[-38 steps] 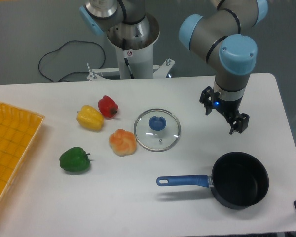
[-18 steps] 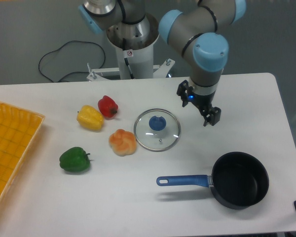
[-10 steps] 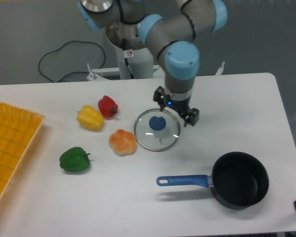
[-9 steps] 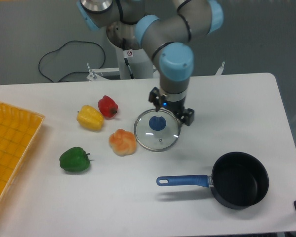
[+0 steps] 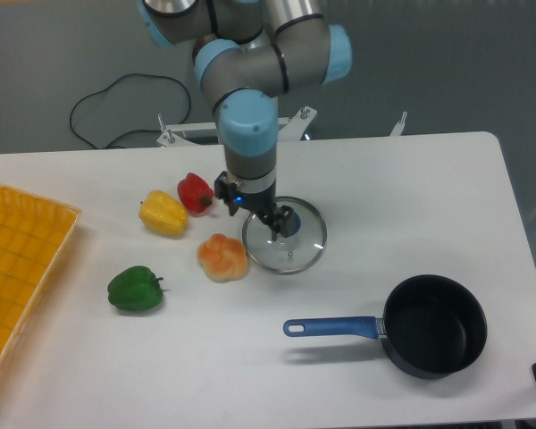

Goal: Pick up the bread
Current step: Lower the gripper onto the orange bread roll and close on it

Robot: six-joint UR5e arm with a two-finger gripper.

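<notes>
Tray (image 5: 27, 259) was seen at the far left edge of the table (image 5: 411, 188). Green pepper (image 5: 135, 290) was placed right of it, with the yellow pepper (image 5: 163, 214) and red pepper (image 5: 195, 193) set further back, just beside each other. Bread (image 5: 222, 257) was found on the table between the green pepper and the glass lid (image 5: 285, 235), close to the lid's left rim but not clearly touching it. Gripper (image 5: 254, 207) was held above the lid's left-rear edge, fingers spread apart with nothing between them. From the gripper, the bread was located to the left and toward the camera, a short way off; no other object was placed between them. Bread was roundish and lobed, so no long axis could be made out and finger alignment was judged not critical. Next move was judged to need a small shift left and forward, then a descent, with the lid rim and red pepper to be avoided. Pot (image 5: 424, 326) was set at the right, well apart.
</notes>
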